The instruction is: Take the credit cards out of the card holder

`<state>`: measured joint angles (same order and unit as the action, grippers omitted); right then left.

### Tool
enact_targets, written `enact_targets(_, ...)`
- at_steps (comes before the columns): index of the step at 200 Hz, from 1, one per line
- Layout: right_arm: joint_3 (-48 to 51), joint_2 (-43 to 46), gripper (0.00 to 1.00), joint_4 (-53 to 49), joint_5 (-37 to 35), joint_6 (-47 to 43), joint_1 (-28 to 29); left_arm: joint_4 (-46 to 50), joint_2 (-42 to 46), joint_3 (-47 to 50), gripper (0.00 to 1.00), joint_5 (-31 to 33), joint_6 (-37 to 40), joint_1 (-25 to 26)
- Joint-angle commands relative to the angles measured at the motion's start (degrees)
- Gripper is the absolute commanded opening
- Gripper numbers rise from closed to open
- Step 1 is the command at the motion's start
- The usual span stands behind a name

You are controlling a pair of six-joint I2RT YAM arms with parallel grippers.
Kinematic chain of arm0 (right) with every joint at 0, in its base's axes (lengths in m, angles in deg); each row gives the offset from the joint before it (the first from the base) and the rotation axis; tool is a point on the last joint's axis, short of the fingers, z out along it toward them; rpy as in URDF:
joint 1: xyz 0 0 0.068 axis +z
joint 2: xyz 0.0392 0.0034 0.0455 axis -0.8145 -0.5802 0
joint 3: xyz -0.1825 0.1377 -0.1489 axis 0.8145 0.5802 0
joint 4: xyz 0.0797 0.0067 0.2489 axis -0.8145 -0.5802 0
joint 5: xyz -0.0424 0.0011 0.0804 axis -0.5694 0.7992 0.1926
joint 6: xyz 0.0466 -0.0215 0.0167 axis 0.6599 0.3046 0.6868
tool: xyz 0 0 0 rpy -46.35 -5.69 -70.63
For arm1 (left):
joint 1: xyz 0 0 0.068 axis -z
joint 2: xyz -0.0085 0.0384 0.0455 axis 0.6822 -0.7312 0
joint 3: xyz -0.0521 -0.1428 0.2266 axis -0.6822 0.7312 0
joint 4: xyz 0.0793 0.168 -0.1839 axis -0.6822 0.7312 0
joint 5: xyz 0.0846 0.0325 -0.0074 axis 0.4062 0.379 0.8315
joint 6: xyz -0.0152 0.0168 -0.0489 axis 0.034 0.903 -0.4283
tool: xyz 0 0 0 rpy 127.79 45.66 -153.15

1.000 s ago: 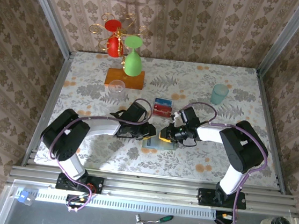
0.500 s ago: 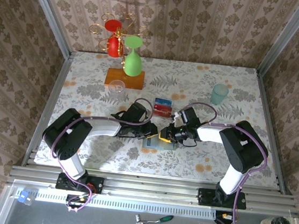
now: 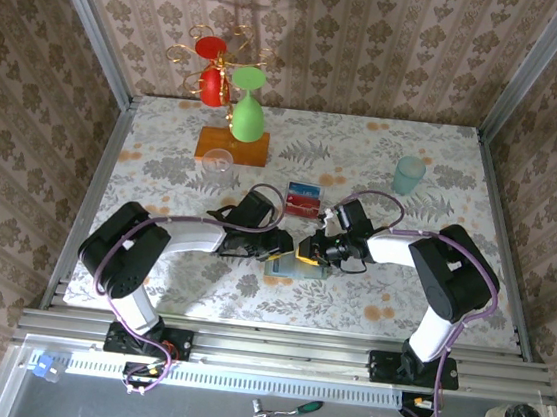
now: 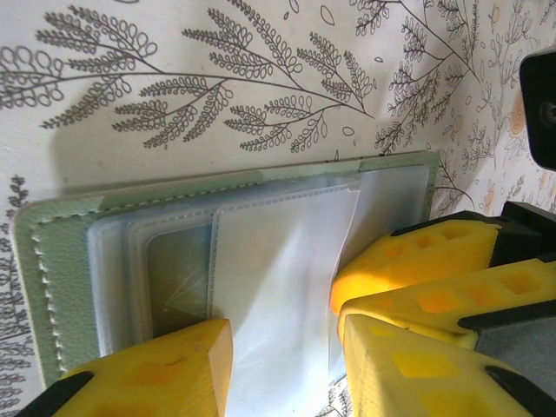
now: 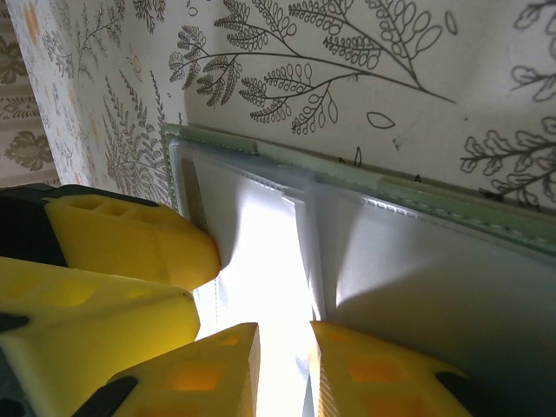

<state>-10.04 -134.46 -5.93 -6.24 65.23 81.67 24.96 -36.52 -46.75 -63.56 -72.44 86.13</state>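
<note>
Red and blue credit cards (image 3: 305, 200) lie just beyond the card holder (image 3: 280, 266), and its pockets look emptied. The left gripper (image 4: 282, 334) gapes over it while the right gripper (image 5: 284, 337) stands slightly open over its clear sleeve.

- Top external view looks steeply down from above the near edge over the whole floral-patterned table (image 3: 445, 157).
- Left wrist view faces down, very near the pale sage-green bifold wallet (image 4: 35, 261).
- Right wrist view, equally near, shares that wallet (image 5: 417, 261) from the opposite side.
</note>
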Motion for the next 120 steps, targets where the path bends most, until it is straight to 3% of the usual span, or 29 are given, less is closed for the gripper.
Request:
enact_targets(1, 0.6, -0.4, 0.22, -1.0, 0.6, -0.3, -0.5, 3.5, 0.7, -0.5, 0.4, 2.0, 1.0, 0.3)
enact_targets(45, 0.6, -0.4, 0.22, -1.1, 0.6, -0.4, -0.6, 4.1, 3.9, -0.3, 0.41, 3.9, 1.7, 0.3)
enact_targets(120, 0.5, -0.7, 0.18, -1.7, 0.3, -0.6, -0.7, 4.8, 1.3, -0.7, 0.41, 2.7, 1.5, 0.3)
